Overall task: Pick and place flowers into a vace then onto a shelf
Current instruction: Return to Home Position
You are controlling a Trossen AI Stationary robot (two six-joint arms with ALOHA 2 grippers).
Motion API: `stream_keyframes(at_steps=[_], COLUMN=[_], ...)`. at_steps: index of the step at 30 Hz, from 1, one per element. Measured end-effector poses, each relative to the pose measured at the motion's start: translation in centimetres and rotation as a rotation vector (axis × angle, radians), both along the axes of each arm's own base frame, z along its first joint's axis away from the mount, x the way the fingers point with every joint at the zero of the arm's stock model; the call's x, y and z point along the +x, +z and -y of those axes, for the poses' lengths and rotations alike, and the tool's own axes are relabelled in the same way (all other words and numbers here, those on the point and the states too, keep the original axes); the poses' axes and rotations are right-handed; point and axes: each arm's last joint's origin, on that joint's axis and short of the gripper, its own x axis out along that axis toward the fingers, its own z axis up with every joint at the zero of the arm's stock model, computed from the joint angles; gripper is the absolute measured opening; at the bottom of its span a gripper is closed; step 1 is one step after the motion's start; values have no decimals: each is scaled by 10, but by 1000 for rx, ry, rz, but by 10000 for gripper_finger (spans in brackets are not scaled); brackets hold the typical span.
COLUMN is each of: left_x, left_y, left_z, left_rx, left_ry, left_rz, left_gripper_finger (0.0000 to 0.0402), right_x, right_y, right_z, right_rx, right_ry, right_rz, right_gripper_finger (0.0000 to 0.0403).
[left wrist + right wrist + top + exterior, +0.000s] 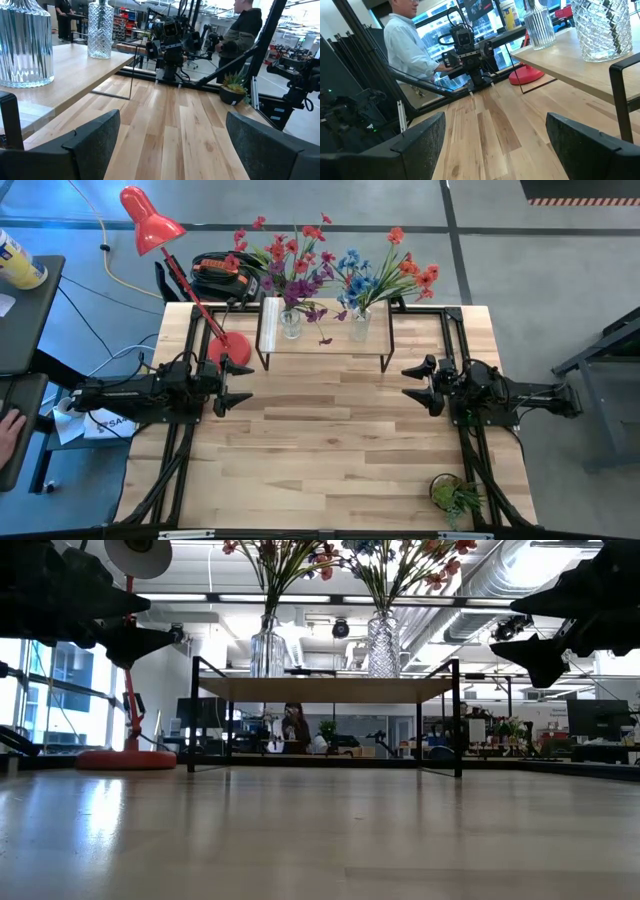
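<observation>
left tool [240, 384]: released, fingers spread, nothing between them; raised over the left side of the counter [330, 450], pointing inward
right tool [413, 386]: released too, empty; raised over the right side, pointing inward, facing the left tool across bare wood
shelf [310, 345]: at the counter's far edge, between the arms; off to the far side of both tools, apart from each; its long axis runs left to right, parallel to the line between the tools
vases: left vase [291, 323] and right vase [360, 325], both clear, upright on the shelf top, near each other
flowers [290, 260]: red and purple in the left vase, blue and orange in the right vase; stems upright
nearer arm: left tool to the left vase, right tool to the right vase; neither clearly nearer the shelf
step, as judged: placing looks done; only settling the arms at rest remains, with no reach toward the shelf
writing: a paper [100, 423] by the left arm's base shows "SA", the rest hidden; the label on a yellow can [18, 262] is not legible; no brand readable
</observation>
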Motion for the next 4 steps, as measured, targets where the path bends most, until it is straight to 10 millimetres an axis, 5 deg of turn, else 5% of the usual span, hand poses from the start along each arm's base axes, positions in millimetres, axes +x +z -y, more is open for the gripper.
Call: stream_keyframes(at_steps=[4], left_x=[0], left_y=[0], left_z=[0], left_rx=[0], left_ry=[0], left_rz=[0], left_gripper_finger=[397], right_x=[0], right_y=[0], right_z=[0], right_rx=[0], right_ry=[0], right_rz=[0], right_gripper_finger=[334])
